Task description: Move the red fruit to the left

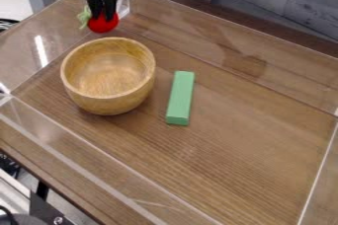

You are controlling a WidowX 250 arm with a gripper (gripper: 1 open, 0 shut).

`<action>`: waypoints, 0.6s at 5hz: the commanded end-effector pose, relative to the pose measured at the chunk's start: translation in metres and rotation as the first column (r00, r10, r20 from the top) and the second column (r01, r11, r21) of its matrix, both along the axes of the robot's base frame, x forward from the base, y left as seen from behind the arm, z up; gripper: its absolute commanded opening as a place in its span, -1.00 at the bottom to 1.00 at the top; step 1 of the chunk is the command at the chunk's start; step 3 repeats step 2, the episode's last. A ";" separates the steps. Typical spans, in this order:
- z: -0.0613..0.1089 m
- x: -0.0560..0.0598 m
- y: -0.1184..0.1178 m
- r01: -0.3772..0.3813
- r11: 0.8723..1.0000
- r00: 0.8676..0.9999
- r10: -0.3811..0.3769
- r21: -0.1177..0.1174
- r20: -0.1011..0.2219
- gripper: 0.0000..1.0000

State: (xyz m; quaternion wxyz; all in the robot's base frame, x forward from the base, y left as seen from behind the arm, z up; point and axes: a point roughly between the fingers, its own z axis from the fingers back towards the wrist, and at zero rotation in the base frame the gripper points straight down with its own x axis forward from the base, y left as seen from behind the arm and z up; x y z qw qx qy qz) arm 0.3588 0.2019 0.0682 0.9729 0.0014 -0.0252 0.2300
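- Red fruit [103, 16] sits at the far left corner of the desk [251, 120], right under the hand [103, 10]
- hand's fingers look clamped on it, pointing straight down
- wooden bowl [109, 74] just in front, green block [181, 97] beside that

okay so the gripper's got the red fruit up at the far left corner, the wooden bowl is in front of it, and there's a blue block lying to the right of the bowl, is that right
Not quite: the block is green, not blue, as the camera view shows. The rest holds: the gripper is closed on the red fruit near the far left corner, the wooden bowl sits in front of it, and the block lies to the bowl's right.
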 end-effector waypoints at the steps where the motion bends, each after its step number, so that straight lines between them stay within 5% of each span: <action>1: 0.042 -0.005 -0.001 0.025 0.999 0.996 -0.028 0.038 0.079 -1.00; 3: 0.043 -0.009 -0.001 0.054 0.998 0.995 -0.057 0.036 0.078 -1.00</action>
